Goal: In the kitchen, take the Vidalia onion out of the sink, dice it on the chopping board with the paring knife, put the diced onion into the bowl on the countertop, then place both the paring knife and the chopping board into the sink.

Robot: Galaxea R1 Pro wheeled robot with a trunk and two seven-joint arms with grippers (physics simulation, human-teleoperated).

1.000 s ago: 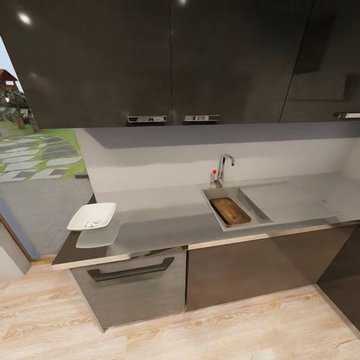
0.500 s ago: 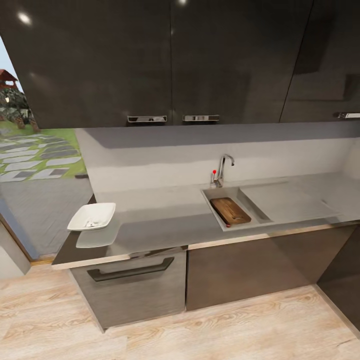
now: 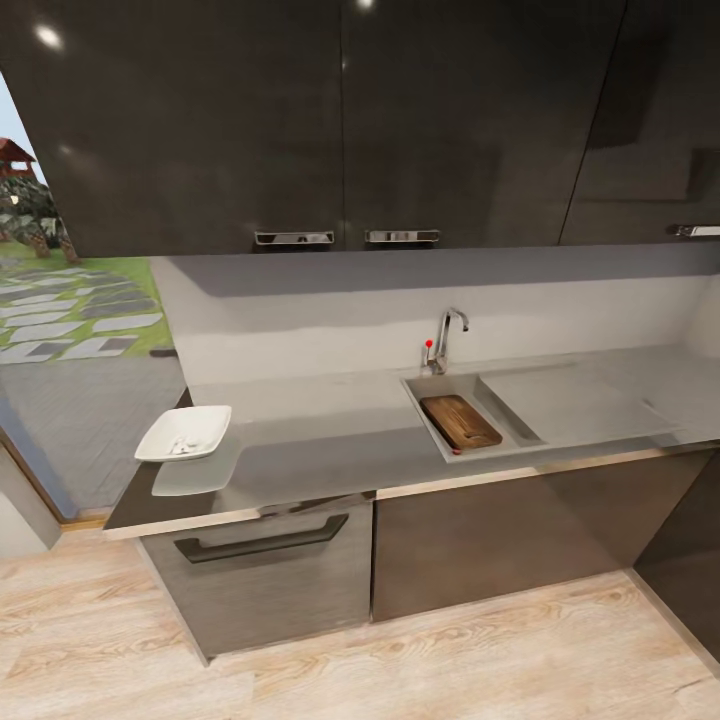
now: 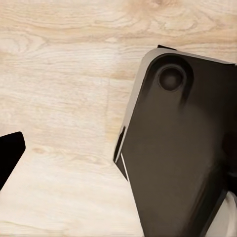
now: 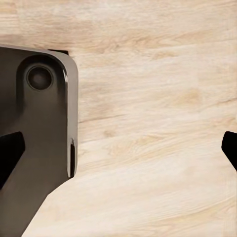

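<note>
both hands hang low over the pale wood floor [image 4: 64, 98], the left hand [image 4: 7, 158] showing one dark fingertip at the frame's edge and the right hand [image 5: 118, 148] showing a tip at either side with bare floor between, so the right hand's fingers stand apart; whether the left hand is apart or together i cannot tell. neither holds anything.

up on the tabletop [image 3: 330, 440], the chopping board [image 3: 460, 421] lies tilted inside the sink [image 3: 498, 400], with a small red spot at its near corner (likely the paring knife's handle, too small to be sure). the bowl [image 3: 184, 434] sits at the tabletop's far left end, overhanging its edge, with pale bits inside.

judging from this, the work looks done or nearly so, and what remains is to stand clear. any retreat should go straight back: open floor lies in front of the cabinets, but a dark cabinet side juts at the right and the bowl's perch is precarious, so the arms ought to stay tucked low.
</note>
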